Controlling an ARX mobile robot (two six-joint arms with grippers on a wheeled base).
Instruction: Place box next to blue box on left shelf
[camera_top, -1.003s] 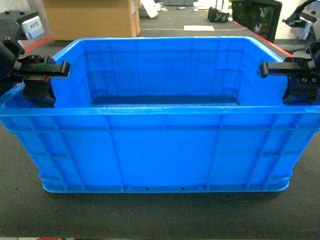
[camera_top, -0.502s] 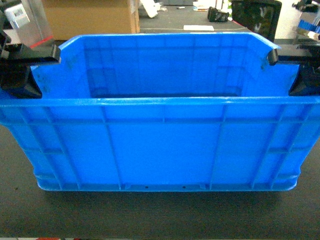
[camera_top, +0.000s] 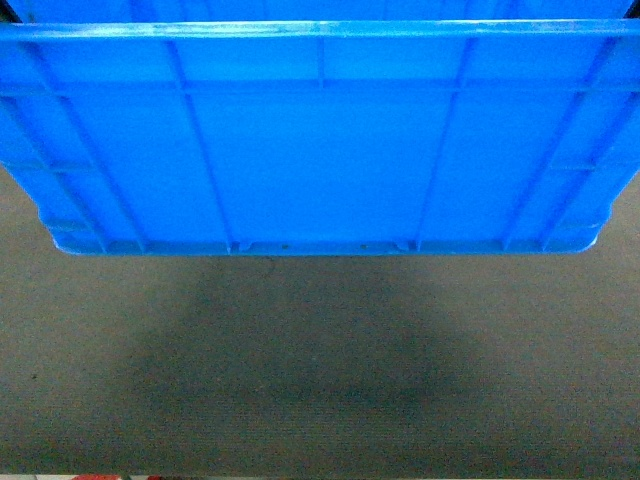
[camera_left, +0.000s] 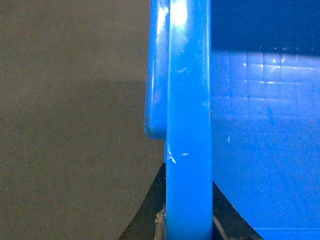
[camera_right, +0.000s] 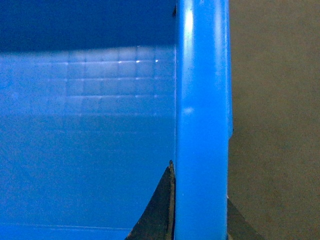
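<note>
A dark grey carpeted floor (camera_top: 320, 380) with a soft shadow.

Light falls from above. The blue box (camera_top: 320, 140) casts a broad, soft-edged shadow on the dull grey floor (camera_top: 320, 400) in the head view. In both wrist views white glare streaks the rim (camera_left: 187, 100) and dots the gridded bottom; the near dark fingers (camera_right: 160, 210) look blurred.
</note>
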